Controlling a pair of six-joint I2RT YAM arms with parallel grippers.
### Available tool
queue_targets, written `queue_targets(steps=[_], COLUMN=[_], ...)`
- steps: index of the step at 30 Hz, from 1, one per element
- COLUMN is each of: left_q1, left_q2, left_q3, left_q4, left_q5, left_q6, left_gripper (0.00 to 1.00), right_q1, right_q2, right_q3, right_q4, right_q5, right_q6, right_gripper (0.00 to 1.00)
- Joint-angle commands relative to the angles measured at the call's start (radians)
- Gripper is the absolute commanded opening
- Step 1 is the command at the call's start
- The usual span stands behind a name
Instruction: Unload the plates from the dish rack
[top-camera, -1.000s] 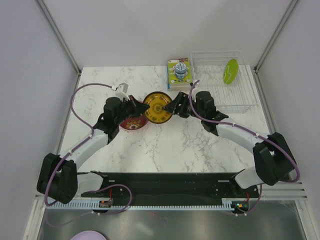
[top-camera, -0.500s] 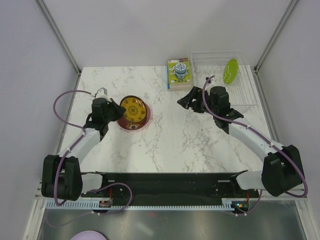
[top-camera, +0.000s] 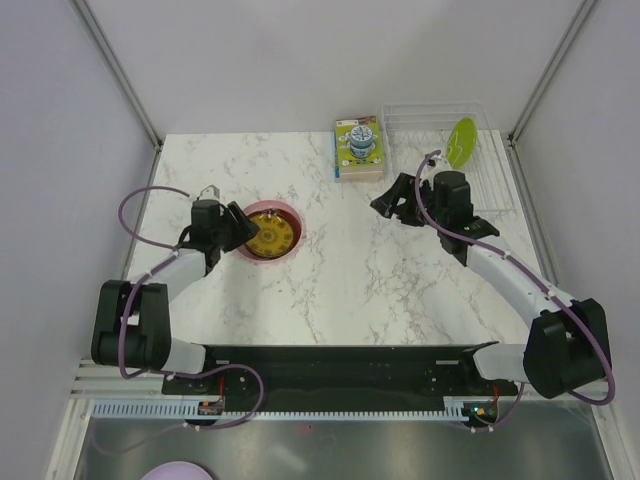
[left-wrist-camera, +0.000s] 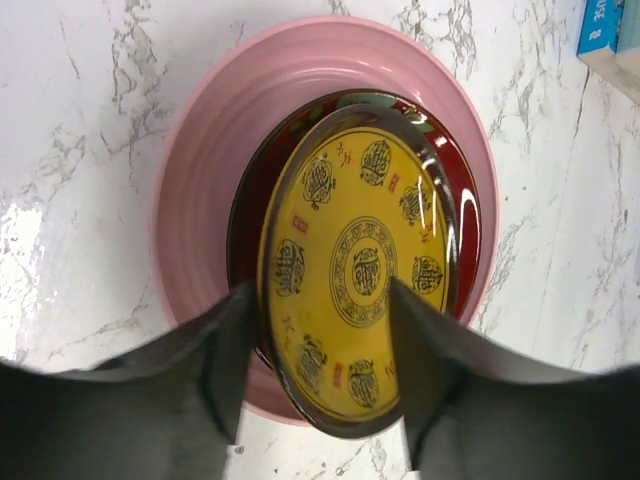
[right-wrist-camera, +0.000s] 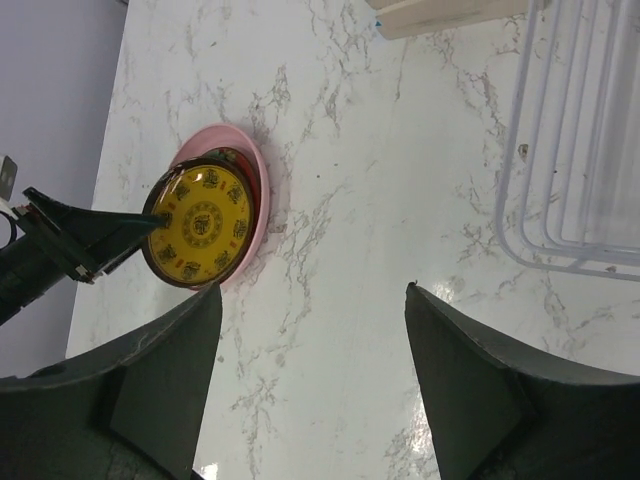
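White marble surface with grey walls around it – on its left part the pink plate lies flat, the red plate sits inside it, and the yellow plate rests on top, a little tilted. The left tool is at the near-left rim of this stack with its fingers apart on either side of the yellow plate's edge; I cannot tell if they touch it. So three of the four plates seem to be unloaded. The lime green plate stands upright in the dish rack at the far right corner – this one is left to do. The right tool hangs over the surface just left of the rack, below a printed box, with its fingers wide apart and nothing between them.
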Motion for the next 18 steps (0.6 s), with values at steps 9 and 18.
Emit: queue_targets(steps=[9,18], left_q1=[-0.001,-0.01], left_q2=[-0.066,-0.244], left_q3=[0.05,0.103], left_q4=[-0.135,-0.157], left_q5=[-0.088,0.022], left_q6=[0.071,0.062], left_gripper=[1.0,1.0], right_q1=[-0.091,-0.182], right_q2=[-0.001,0.256], right_q3=[0.23,0.549], right_q4=[-0.281,-0.306], right_q5=[0.272,0.808], right_q6=[-0.248,-0.448], right_gripper=[0.82,0.85])
